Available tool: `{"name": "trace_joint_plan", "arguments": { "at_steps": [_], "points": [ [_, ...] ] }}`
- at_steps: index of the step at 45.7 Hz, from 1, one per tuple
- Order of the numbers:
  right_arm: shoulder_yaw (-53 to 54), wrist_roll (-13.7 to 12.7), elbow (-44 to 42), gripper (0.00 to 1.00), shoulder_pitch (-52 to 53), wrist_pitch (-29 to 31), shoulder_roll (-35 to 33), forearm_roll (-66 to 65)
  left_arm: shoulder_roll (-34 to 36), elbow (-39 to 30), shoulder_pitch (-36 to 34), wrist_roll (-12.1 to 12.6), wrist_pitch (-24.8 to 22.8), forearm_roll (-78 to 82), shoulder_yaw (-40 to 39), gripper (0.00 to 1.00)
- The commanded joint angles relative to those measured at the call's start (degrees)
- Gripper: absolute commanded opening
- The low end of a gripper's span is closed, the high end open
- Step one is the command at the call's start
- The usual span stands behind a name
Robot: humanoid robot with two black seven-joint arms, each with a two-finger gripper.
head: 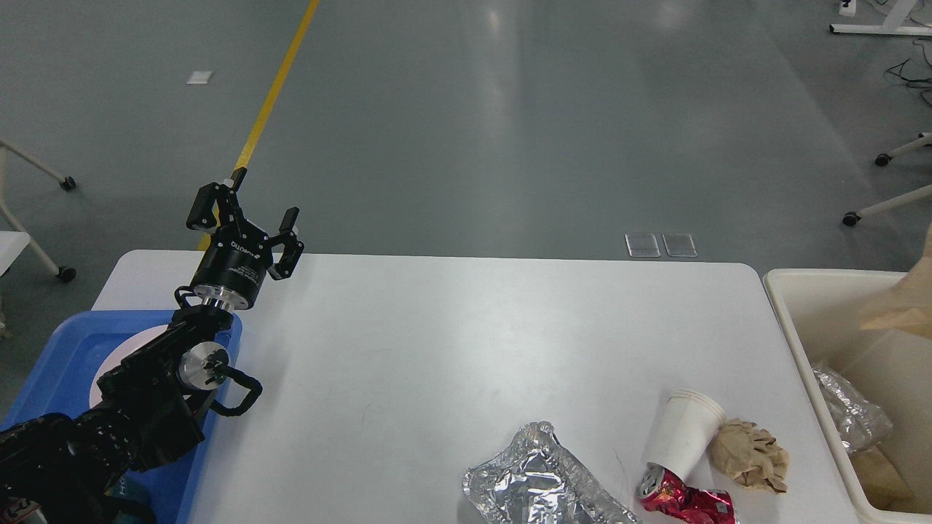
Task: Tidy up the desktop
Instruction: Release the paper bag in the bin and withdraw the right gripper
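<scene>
The desktop [437,342] is a large white tabletop. At its front right lie a crumpled foil wrapper [539,480], a tipped stack of white paper cups [681,437], a crushed red can [684,501] and a crumpled brown paper ball [750,455]. My left gripper [247,211] is open and empty, raised above the table's far left corner, far from the litter. My right gripper is out of view. A brown paper sheet [906,302] shows at the right edge over the cream bin [823,275].
The cream bin stands off the table's right end and holds crumpled foil [848,415] and a brown piece [877,473]. A blue tray [58,349] with a white plate [120,353] sits at the left, under my left arm. Wheeled stand legs are on the floor around.
</scene>
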Motion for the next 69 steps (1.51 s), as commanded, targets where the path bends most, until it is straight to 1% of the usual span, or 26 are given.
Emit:
{"name": "trace_joint_plan", "arguments": {
  "at_steps": [1, 2, 3, 5, 13, 18, 26, 27, 28, 31, 40, 47, 49, 52, 54, 55, 60, 64, 69],
  "points": [
    [0.6, 0.0, 0.2, 0.28, -2.6, 0.0, 0.3, 0.0, 0.0, 0.0, 0.0, 0.0, 0.0, 0.1, 0.0, 0.97],
    [0.6, 0.0, 0.2, 0.38, -2.8, 0.0, 0.3, 0.0, 0.0, 0.0, 0.0, 0.0, 0.0, 0.0, 0.0, 0.97],
    [0.6, 0.0, 0.2, 0.47, -3.2, 0.0, 0.4, 0.0, 0.0, 0.0, 0.0, 0.0, 0.0, 0.0, 0.0, 0.97],
    [0.6, 0.0, 0.5, 0.58, -4.3, 0.1, 0.5, 0.0, 0.0, 0.0, 0.0, 0.0, 0.0, 0.1, 0.0, 0.97],
    [0.6, 0.0, 0.9, 0.61, -5.7, 0.5, 1.4, 0.0, 0.1, 0.0, 0.0, 0.0, 0.0, 0.0, 0.0, 0.97],
    [0.6, 0.1, 2.0, 0.71, -5.1, 0.7, 1.4, 0.0, 0.0, 0.0, 0.0, 0.0, 0.0, 0.0, 0.0, 0.97],
    [0.0, 0.1, 2.6, 0.74, -3.9, 0.9, 1.3, -0.1, 0.0, 0.0, 0.0, 0.0, 0.0, 0.0, 0.0, 0.97],
    [0.0, 0.2, 2.7, 0.77, -3.4, 0.9, 1.3, -0.1, 0.0, 0.0, 0.0, 0.0, 0.0, 0.1, 0.0, 0.97],
    [0.0, 0.2, 2.8, 0.81, -2.8, 0.9, 1.2, -0.1, 0.0, 0.0, 0.0, 0.0, 0.0, 0.0, 0.0, 0.97],
    [-0.3, 0.4, 3.1, 0.99, -0.4, 0.7, 1.0, -0.2, 0.0, 0.0, 0.0, 0.0, 0.0, 0.1, 0.0, 0.97],
    [-1.3, 0.3, 2.8, 1.0, 9.4, 0.5, 0.2, -0.2, 0.0, 0.0, 0.0, 0.0, 0.0, 0.0, 0.0, 0.96],
    [-1.1, 0.3, 3.2, 1.0, 14.6, 1.2, 0.2, -0.3, 0.0, 0.0, 0.0, 0.0, 0.0, 0.0, 0.0, 0.96],
    [-1.1, 0.3, 3.2, 1.0, 16.0, 2.4, 0.3, -0.4, 0.0, 0.0, 0.0, 0.0, 0.0, 0.0, 0.0, 0.96],
    [-1.2, 0.1, 3.2, 1.0, 18.6, 6.7, 0.2, -0.7, 0.1, 0.0, 0.0, 0.0, 0.0, 0.0, 0.0, 0.97],
    [-1.2, 0.0, 3.1, 1.0, 20.8, 10.5, 0.2, -1.1, 0.1, 0.0, 0.0, 0.0, 0.0, 0.1, 0.0, 0.96],
    [-1.3, 0.0, 3.1, 1.0, 22.6, 13.4, 0.2, -1.2, 0.0, 0.0, 0.0, 0.0, 0.0, 0.0, 0.0, 0.97],
    [-2.3, -0.1, 3.2, 1.0, 27.7, 22.6, 0.4, -1.8, 0.0, 0.0, 0.0, 0.0, 0.0, 0.0, 0.0, 0.96],
    [-3.7, -0.1, 3.9, 1.0, 31.9, 27.6, 1.1, -3.0, 0.0, 0.0, 0.0, 0.0, 0.0, 0.0, 0.0, 0.97],
    [-5.9, -0.1, 6.7, 1.0, 37.2, 31.6, 2.0, -5.0, 0.0, 0.0, 0.0, 0.0, 0.0, 0.1, 0.0, 0.96]
  ]
}}
